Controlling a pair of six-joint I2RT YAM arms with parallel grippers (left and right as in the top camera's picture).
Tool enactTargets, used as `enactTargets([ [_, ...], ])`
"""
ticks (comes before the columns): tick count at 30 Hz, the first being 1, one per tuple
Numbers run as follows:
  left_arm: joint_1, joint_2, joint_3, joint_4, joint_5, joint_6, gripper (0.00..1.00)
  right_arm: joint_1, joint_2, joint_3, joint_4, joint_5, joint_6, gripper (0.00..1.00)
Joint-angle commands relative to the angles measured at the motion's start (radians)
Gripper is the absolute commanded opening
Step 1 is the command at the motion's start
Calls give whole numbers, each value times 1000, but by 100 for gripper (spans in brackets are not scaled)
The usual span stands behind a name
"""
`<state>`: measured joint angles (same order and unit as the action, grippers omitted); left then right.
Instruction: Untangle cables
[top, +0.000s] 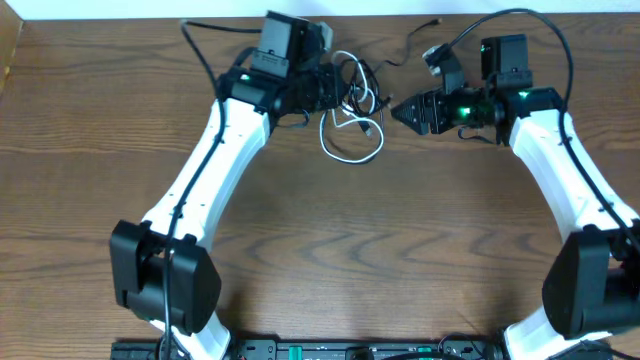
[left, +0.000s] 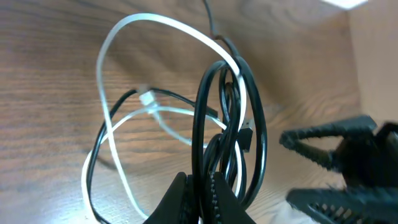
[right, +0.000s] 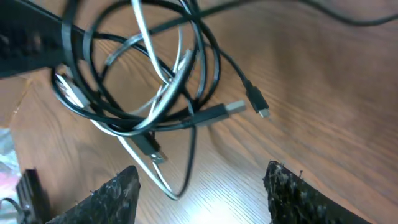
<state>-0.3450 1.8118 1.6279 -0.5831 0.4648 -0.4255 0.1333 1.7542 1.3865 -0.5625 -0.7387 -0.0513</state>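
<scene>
While the black cable (left: 199, 124) and the white cable (left: 155, 22) hang looped through each other above the far middle of the table (top: 330, 240), the left gripper (left: 208, 199) is clamped on the black loops.

Seen from overhead, the tangle sits between the two grippers, with a white loop sagging toward the near side. The left gripper's fingers are pressed together around several turns of the black cable, which stand upright from them; whether the white cable is also pinched cannot be told. The right gripper (top: 398, 110) points at the tangle from the right, just beside it and not touching, with its jaws apart. Small plug ends (right: 231, 107) hang in the air at the edge of the loops.
</scene>
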Motion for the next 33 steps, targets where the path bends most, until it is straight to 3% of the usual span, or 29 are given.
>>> enactTargets([
  [1, 2, -4, 13, -11, -1, -93, 8, 31, 2, 7, 18, -31, 46, 60],
  [10, 2, -4, 13, -69, 98, -84, 7, 100, 2, 7, 129, 95, 177, 57],
  [21, 2, -4, 13, -71, 249, -85, 8, 170, 5, 7, 170, 274, 177, 43],
  [24, 2, -4, 13, -71, 286, -85, 7, 179, 12, 7, 190, 291, 177, 34],
  [30, 2, -3, 13, -90, 279, -61, 7, 181, 15, 7, 193, 314, 177, 2],
  [33, 2, -3, 13, -93, 280, -46, 8, 176, 15, 7, 192, 318, 177, 1],
])
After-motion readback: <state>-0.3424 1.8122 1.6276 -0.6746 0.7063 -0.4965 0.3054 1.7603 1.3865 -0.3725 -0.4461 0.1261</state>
